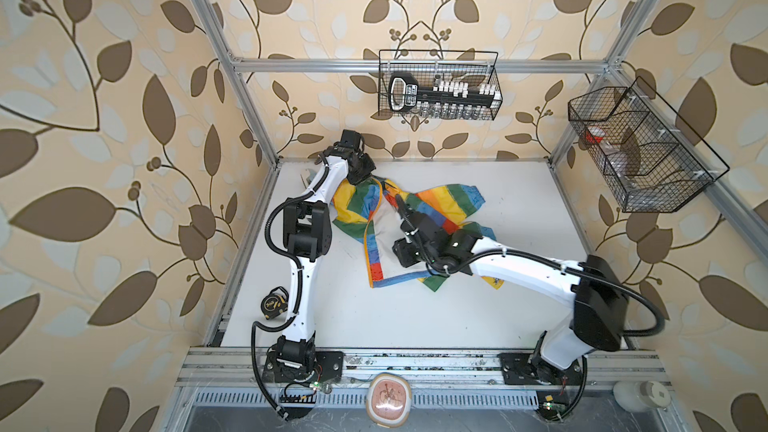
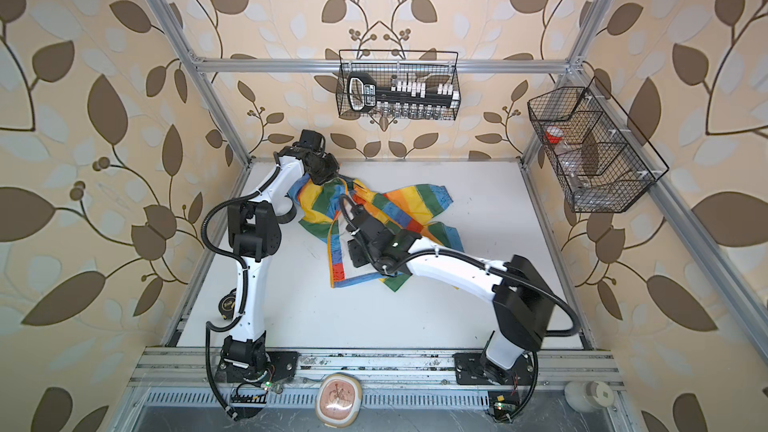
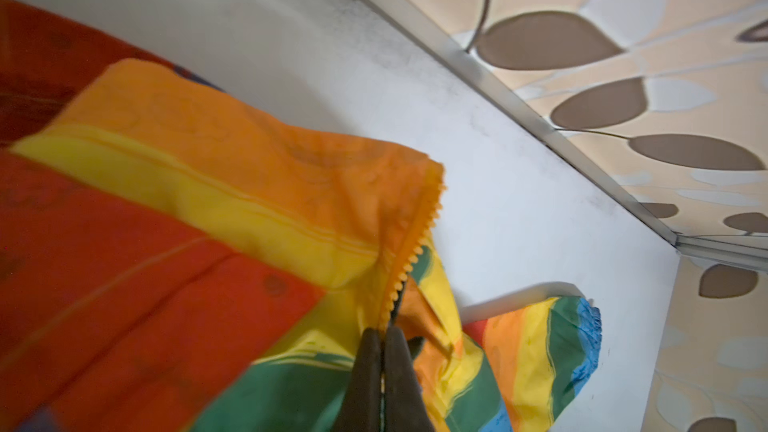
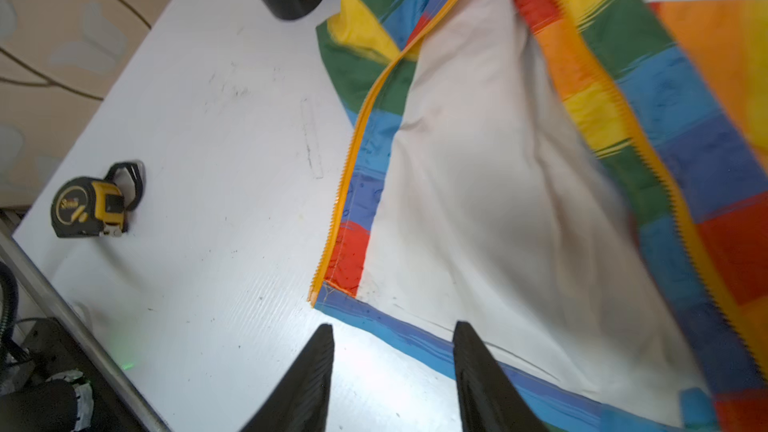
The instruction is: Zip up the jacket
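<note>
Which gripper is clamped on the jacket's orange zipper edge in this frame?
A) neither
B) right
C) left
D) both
C: the left wrist view shows the left gripper shut on the zipper edge of the jacket, while the right gripper stands open with nothing between its jaws.
</note>
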Controlling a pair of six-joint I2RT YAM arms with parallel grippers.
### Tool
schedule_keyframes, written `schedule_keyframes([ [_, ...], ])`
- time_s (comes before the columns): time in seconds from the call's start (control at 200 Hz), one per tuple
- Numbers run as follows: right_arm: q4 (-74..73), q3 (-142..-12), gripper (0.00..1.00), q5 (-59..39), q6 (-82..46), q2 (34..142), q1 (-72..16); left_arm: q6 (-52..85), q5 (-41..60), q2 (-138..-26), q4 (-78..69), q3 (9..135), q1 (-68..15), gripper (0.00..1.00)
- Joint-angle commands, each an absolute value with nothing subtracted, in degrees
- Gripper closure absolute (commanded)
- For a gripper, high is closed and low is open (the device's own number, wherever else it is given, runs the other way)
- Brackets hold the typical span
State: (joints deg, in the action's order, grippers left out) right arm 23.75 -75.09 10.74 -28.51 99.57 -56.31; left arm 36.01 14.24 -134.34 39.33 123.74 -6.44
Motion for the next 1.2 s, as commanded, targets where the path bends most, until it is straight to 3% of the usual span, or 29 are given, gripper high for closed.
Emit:
schedule_keyframes([
  [0.0, 28.3, -80.9, 0.46, 12.4, -29.2, 106.8, -59.6, 34.4, 17.8, -128.3, 36.5, 120.8, -4.2, 1.00],
  [0.355, 31.2, -91.2, 0.35, 16.9, -33.6, 121.1, -64.6, 33.6, 23.0, -127.9, 34.6, 114.9, -1.8, 1.00],
  [0.565, 32.6, -93.5, 0.42, 18.6, -34.4, 125.1, -65.3, 34.8, 24.9, -126.6, 31.9, 110.7, 0.4, 1.00],
  [0.815, 32.4, -93.9, 0.43, 17.7, -34.7, 127.9, -66.1, 35.3, 26.2, -126.0, 30.4, 108.6, 1.6, 1.00],
  [0.915, 32.3, -93.5, 0.51, 17.1, -35.3, 128.8, -66.1, 35.6, 26.6, -126.0, 30.1, 108.2, 1.8, 1.00],
  [1.095, 30.9, -90.7, 0.78, 16.9, -36.3, 128.4, -65.8, 35.6, 26.7, -125.3, 29.8, 107.5, 2.1, 1.00],
  [1.195, 29.8, -88.9, 0.88, 16.4, -37.0, 126.8, -65.3, 35.6, 26.9, -124.9, 29.8, 107.4, 2.2, 1.00],
])
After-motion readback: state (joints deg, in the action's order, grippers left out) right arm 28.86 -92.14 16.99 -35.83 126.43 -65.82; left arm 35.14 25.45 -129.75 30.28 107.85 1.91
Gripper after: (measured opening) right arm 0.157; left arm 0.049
